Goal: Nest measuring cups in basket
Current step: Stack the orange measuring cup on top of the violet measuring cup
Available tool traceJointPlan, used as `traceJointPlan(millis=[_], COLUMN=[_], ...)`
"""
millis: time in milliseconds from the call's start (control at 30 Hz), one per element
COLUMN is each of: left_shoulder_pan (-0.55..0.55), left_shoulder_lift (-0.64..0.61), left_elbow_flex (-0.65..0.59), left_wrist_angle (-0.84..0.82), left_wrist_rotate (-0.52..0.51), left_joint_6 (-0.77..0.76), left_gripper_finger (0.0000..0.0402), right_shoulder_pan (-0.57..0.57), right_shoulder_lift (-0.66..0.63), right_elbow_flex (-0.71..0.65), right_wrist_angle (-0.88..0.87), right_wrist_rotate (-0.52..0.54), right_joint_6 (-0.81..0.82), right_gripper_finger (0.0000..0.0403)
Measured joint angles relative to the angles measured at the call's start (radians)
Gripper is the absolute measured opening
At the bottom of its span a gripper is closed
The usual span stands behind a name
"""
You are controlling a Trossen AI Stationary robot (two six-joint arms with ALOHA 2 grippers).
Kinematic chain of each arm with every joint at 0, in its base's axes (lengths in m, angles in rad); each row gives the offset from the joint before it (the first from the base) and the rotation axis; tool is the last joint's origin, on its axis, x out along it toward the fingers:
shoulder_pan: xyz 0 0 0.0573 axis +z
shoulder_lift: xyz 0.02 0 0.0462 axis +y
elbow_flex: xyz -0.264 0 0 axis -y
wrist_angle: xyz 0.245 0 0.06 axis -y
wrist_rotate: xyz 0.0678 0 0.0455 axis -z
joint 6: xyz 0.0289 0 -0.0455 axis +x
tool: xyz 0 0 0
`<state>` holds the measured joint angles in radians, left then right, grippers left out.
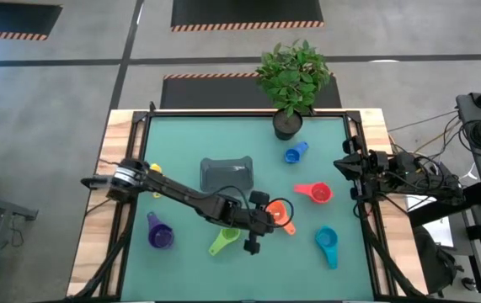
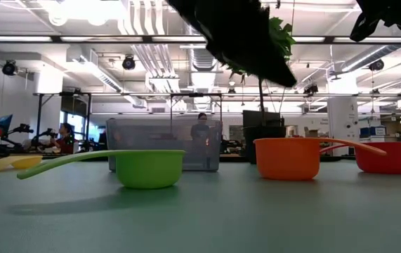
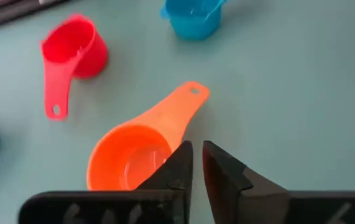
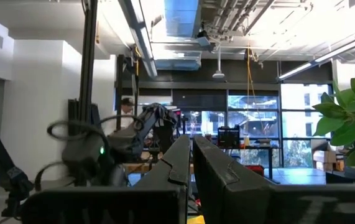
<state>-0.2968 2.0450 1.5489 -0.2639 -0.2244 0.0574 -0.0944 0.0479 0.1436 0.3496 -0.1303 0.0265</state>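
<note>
Green tabletop, nothing nested: your left gripper (image 3: 196, 163), fingers nearly closed and empty, hovers over the orange cup (image 1: 279, 214) just beside the basket (image 1: 226, 175), which looks empty; other cups lie scattered, right gripper (image 1: 347, 167) parked beyond, narrow.

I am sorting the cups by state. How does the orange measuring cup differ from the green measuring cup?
The orange measuring cup lies right at the left gripper, whose jaws are nearly closed at its rim; the green measuring cup lies free beside the arm. The orange one's handle points toward the right arm's side of the table, the green one's toward the left arm's. Both stand upright on the table, outside the basket. The right gripper waits at the table's edge.
</note>
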Motion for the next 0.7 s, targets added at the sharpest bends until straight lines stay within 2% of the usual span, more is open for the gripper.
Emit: traceJointPlan(millis=[133, 233, 400, 533, 700], left_shoulder_pan=[0.013, 0.021, 0.025, 0.025, 0.037], left_shoulder_lift=[0.026, 0.053, 0.091, 0.107, 0.114], left_elbow_flex=[0.008, 0.008, 0.008, 0.009, 0.009], left_wrist_angle=[0.004, 0.015, 0.043, 0.046, 0.051], left_wrist_rotate=[-0.003, -0.042, -0.059, -0.054, -0.054], left_joint_6=[-0.015, -0.011, 0.044, 0.049, 0.05], left_gripper_finger=[0.0064, 0.01, 0.0147, 0.0167, 0.0171], right_shoulder_pan=[0.0, 0.0, 0.0, 0.0, 0.0], right_shoulder_lift=[0.0, 0.0, 0.0, 0.0, 0.0], right_elbow_flex=[0.0, 0.0, 0.0, 0.0, 0.0], right_wrist_angle=[-0.001, -0.002, -0.002, -0.004, -0.005], right_wrist_rotate=[0.0, 0.0, 0.0, 0.0, 0.001], right_joint_6=[0.0, 0.0, 0.0, -0.001, -0.003], right_gripper_finger=[0.0009, 0.0009, 0.0009, 0.0009, 0.0009])
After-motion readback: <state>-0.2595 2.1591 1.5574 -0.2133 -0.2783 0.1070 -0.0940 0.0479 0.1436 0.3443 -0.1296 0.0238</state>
